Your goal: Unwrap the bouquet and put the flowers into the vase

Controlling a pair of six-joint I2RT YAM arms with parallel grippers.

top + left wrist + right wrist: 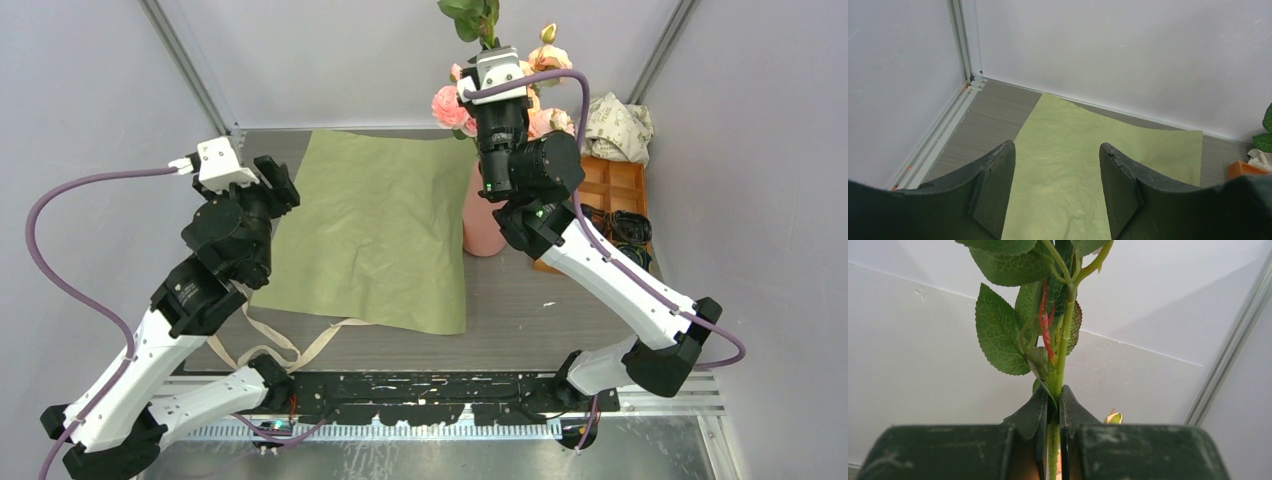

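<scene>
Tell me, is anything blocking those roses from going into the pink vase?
Nothing visible does. The right gripper is shut on a stem of the flowers, holding them upright over the vase; the green paper lies beside it. The arm hides the vase's mouth.

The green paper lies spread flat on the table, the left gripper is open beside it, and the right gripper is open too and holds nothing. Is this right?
Not fully. The right gripper is not open and empty: the right wrist view shows it shut on a flower stem. The rest holds: the green paper lies flat and the left gripper is open.
</scene>
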